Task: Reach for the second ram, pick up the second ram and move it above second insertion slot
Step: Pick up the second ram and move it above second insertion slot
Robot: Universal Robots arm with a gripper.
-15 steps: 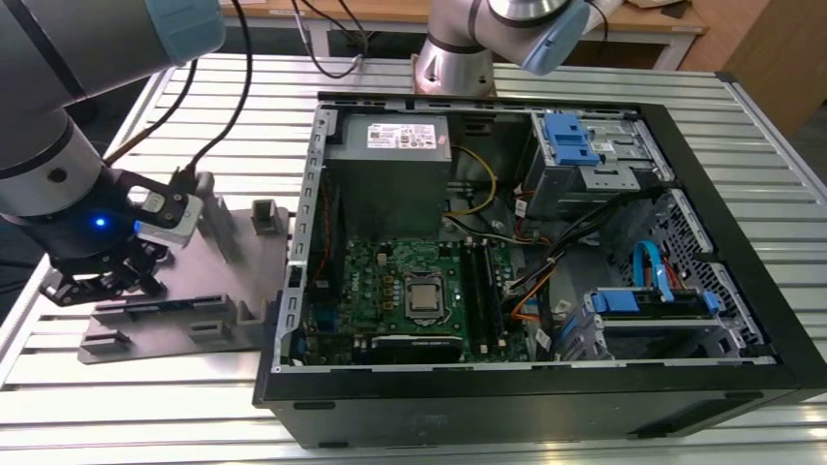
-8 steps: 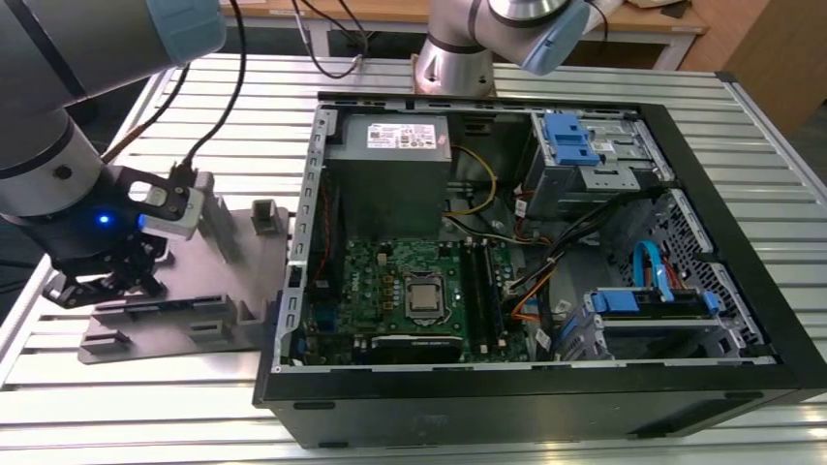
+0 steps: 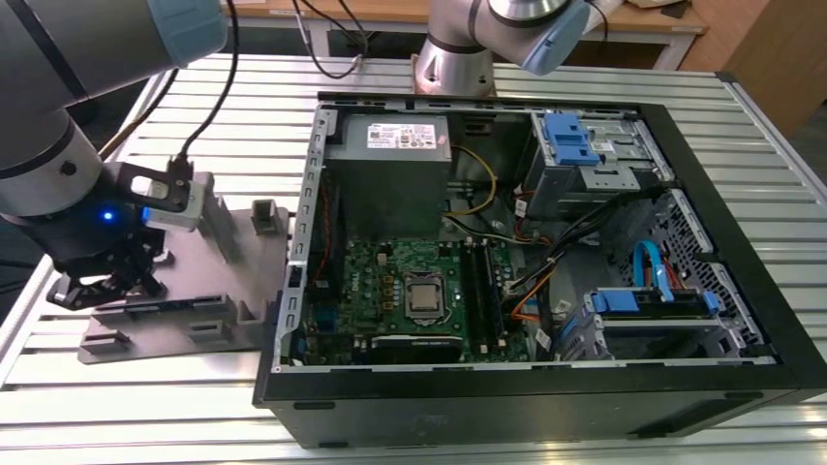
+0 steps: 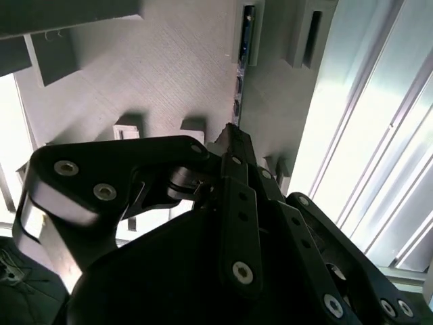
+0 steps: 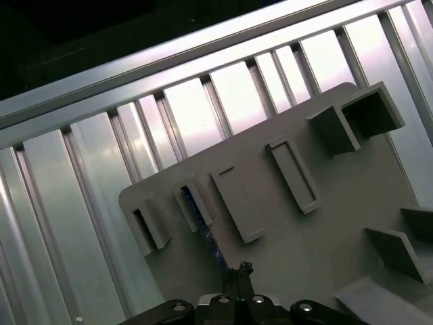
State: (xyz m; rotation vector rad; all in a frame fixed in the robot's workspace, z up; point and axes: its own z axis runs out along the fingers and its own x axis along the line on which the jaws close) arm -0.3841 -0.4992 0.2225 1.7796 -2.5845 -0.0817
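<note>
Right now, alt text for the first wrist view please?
A thin dark green-blue memory stick sits in a slot of a grey slotted fixture plate on a ribbed aluminium table; the black claw hangs close by it.

This looks like a robotics lab or test workshop: an open desktop computer case (image 3: 517, 402) lies on a slatted aluminium table (image 3: 142, 412), a robot arm's base (image 3: 452, 68) is mounted at the far edge, a grey fixture plate (image 3: 194, 334) lies alongside, and what may be a wooden desk (image 3: 387, 12) stands behind.

Slatted table (image 3: 762, 136): grey fixture plate (image 3: 194, 325), computer case (image 3: 517, 412).
</note>
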